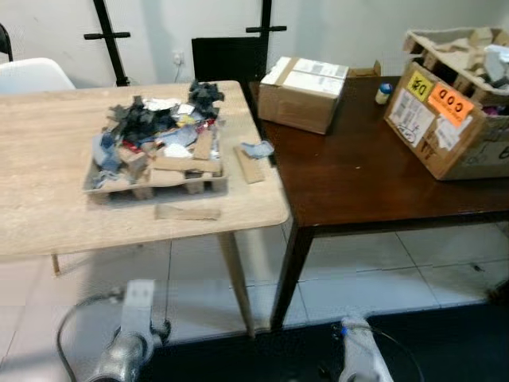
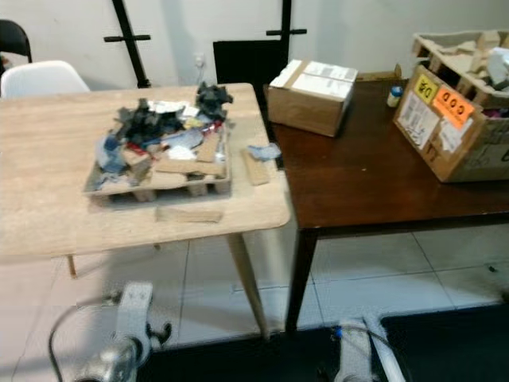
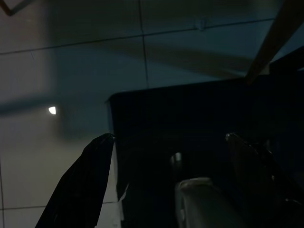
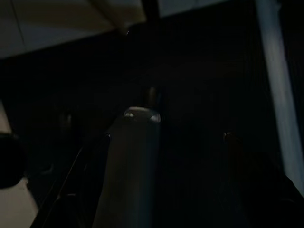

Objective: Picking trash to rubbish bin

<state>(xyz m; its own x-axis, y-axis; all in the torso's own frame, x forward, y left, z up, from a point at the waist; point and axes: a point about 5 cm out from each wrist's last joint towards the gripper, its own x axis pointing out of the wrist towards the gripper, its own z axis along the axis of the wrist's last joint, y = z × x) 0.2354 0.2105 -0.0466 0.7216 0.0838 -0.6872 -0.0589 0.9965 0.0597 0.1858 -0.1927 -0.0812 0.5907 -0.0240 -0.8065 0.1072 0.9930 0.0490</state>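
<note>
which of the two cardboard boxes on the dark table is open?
The big box at the table's right end, with orange and yellow stickers; its top is open. The smaller box is taped shut.

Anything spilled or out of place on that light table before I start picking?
Yes. The tray on the light table is overfilled with trash, and a few pieces lie outside it: a cardboard strip in front, another cardboard piece and a bluish scrap beside its right edge.
</note>
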